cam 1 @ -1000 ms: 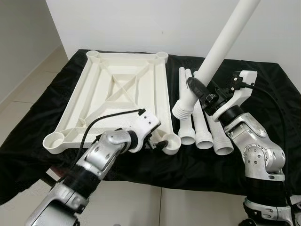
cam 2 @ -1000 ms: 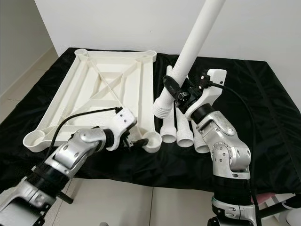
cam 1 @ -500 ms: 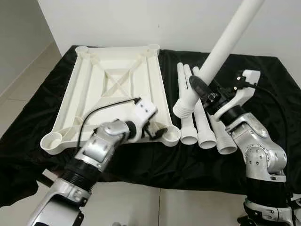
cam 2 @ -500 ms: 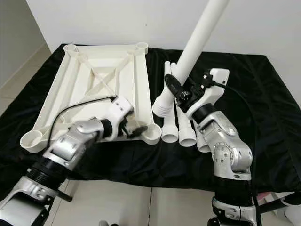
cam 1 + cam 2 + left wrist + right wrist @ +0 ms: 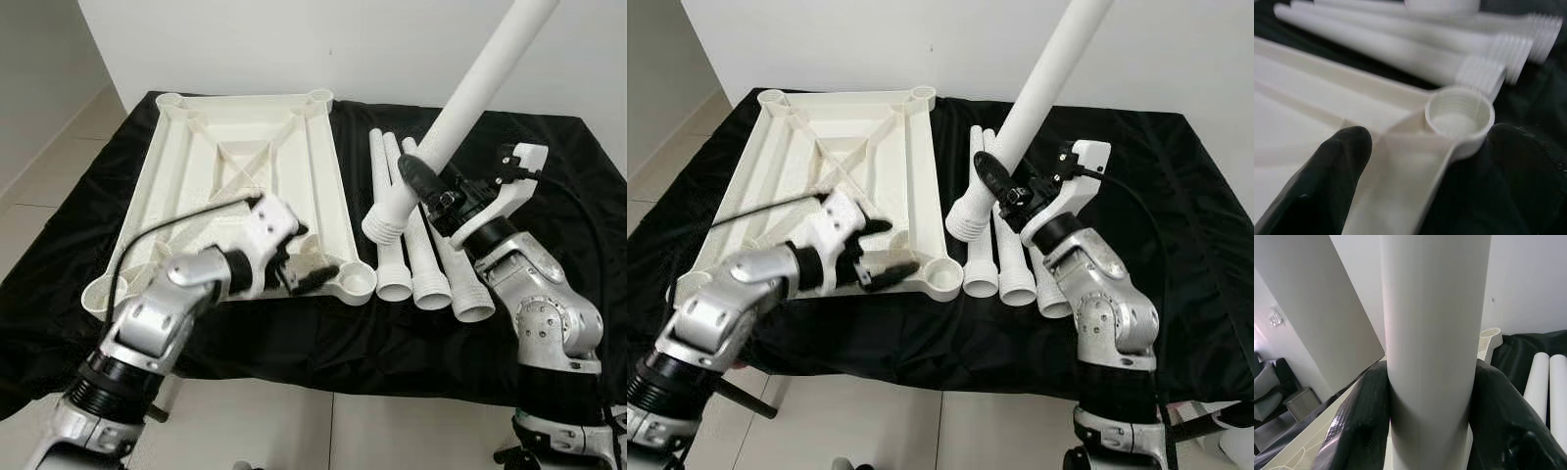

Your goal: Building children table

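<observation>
— Starting nearest, what is the left gripper (image 5: 304,262) doing?

— It hovers low over the near right corner of the tabletop (image 5: 235,166), its two black fingers (image 5: 1327,176) spread apart. In the left wrist view they straddle the rib that runs to the corner socket (image 5: 1459,113), a round threaded cup. I cannot tell whether they touch the plastic.

— And the tabletop itself?

— It lies upside down, ribs up, on the black cloth (image 5: 549,176), a socket at each corner. It fills the cloth's left half and runs from near the front edge away toward twelve o'clock.

— What lies beside it?

— At three o'clock from that near corner socket, three loose legs (image 5: 416,264) lie side by side on the cloth, wide threaded ends toward the front edge, thin ends pointing to the wall (image 5: 294,44).

— Where is the right gripper (image 5: 419,184)?

— Above those legs, clamped around a fourth leg (image 5: 460,108). The right wrist view shows a finger pressed on each side of it.

— How does that leg sit?

— Tilted, with the threaded end low just over the lying legs and the long shaft rising toward one o'clock, out past the top of the head views.
</observation>
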### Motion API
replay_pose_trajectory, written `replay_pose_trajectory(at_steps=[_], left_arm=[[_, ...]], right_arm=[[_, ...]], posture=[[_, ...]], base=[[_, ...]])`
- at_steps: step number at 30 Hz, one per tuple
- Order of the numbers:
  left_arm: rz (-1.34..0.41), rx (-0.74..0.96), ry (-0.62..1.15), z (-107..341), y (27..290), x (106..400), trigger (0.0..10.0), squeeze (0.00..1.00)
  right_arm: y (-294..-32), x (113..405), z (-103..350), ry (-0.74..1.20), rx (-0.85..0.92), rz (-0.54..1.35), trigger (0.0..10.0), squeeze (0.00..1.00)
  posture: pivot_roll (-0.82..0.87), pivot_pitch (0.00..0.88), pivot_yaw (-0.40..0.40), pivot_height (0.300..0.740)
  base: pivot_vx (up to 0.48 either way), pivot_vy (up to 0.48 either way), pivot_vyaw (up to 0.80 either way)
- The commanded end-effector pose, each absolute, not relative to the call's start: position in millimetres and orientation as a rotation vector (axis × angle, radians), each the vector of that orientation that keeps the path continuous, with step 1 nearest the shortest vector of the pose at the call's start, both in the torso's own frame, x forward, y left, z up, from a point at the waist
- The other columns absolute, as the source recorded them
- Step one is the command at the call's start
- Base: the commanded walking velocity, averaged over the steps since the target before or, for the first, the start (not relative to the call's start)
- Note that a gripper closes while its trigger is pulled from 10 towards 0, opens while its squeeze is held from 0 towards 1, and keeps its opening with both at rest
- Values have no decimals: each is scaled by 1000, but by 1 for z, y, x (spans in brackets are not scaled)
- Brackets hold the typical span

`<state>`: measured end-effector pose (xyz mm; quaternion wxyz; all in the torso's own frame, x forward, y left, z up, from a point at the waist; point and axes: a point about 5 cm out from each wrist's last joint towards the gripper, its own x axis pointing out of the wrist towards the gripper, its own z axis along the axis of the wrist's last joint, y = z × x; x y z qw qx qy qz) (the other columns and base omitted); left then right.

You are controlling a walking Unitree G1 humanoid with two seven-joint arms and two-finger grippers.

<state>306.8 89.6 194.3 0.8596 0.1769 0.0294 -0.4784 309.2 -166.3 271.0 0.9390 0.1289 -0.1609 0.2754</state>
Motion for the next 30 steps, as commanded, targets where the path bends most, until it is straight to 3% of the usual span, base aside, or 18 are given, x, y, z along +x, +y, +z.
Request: replay_pose_trajectory(at_steps=[1, 15, 30], left_arm=[[-1002, 402, 82, 185, 86, 306, 10000, 0], [-966, 468, 254, 152, 89, 311, 10000, 0], [-949, 481, 296, 143, 83, 321, 10000, 0]], right_arm=[[-165, 309, 274, -348, 254, 581, 10000, 0], [-165, 311, 279, -351, 210, 589, 10000, 0], [-170, 306, 277, -352, 194, 564, 10000, 0]], posture=[[-65, 118, 10, 740], [-93, 93, 20, 740], [-126, 81, 47, 740]], base=[[0, 0, 0], [0, 0, 0], [0, 0, 0]])
